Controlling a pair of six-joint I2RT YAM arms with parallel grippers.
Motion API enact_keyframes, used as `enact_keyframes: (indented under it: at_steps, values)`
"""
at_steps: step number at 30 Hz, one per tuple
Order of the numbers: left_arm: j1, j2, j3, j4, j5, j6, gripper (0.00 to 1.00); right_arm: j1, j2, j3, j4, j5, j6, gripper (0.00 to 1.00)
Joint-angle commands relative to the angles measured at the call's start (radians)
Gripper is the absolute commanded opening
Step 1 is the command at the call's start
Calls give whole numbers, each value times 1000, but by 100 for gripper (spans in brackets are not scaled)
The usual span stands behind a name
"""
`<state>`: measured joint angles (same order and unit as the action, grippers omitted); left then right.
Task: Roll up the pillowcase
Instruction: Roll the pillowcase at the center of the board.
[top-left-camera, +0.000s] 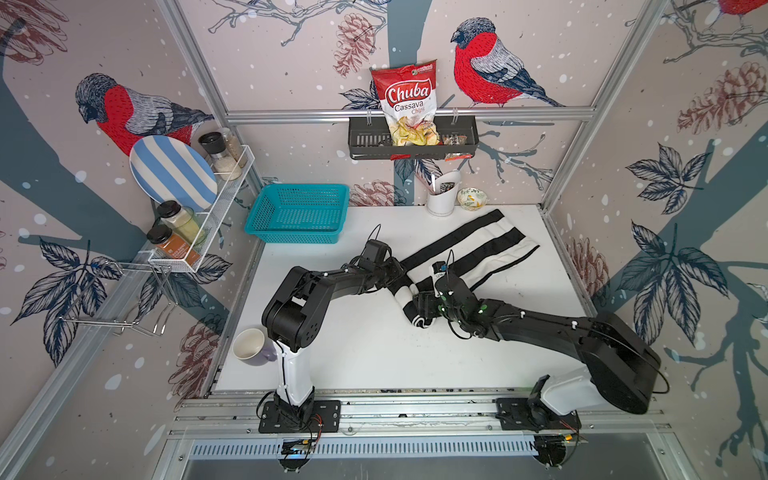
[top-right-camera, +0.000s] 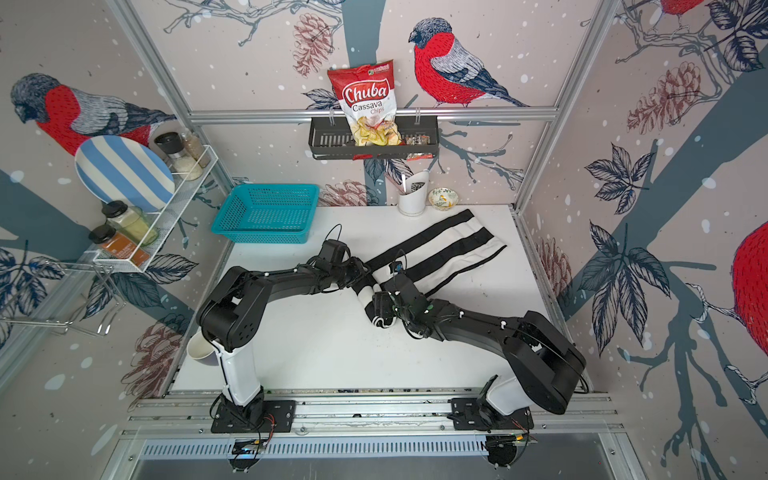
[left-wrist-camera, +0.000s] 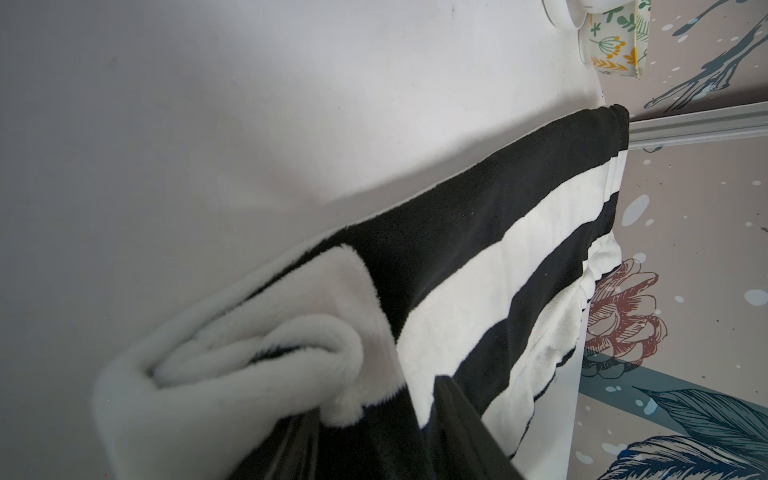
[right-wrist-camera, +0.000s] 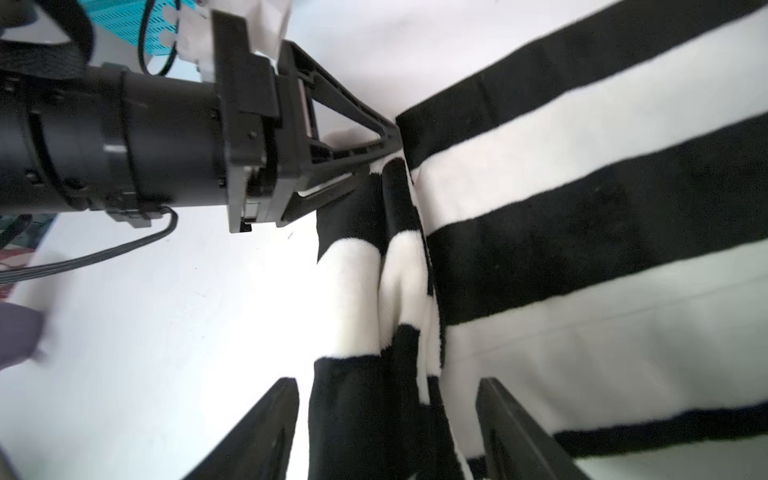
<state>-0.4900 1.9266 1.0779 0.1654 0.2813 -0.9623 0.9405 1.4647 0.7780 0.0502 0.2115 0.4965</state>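
Currently: right claw (right-wrist-camera: 386, 384), jaws wide, straddling the rolled end of the pillowcase (top-left-camera: 478, 245). Left claw (right-wrist-camera: 384, 147), pinched on that roll's 11 o'clock end. Roll at desk (top-left-camera: 374, 353) centre; flat remainder runs toward 2 o'clock. Step: mid-roll. Next, likely: close right claw, turn roll toward 2 o'clock.

Bird-and-pinecone wallpaper (top-left-camera: 490, 70) on three walls; aluminium frame rail (top-left-camera: 291, 115); white tabletop (top-left-camera: 374, 345); even light.
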Motion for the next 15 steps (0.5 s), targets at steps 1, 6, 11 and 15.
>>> enact_keyframes:
  at_steps: [1,6,11,15]
  values:
    - [-5,9,9,-39,-13,6,48,60,28,63,-100,170,-125,59]
    - [-4,15,13,-40,-5,10,48,93,165,159,-77,50,-209,48]
    - [-5,16,17,-46,-3,15,48,87,268,213,-69,19,-235,47]
    - [-5,14,18,-48,-4,21,49,84,318,227,-90,62,-249,50]
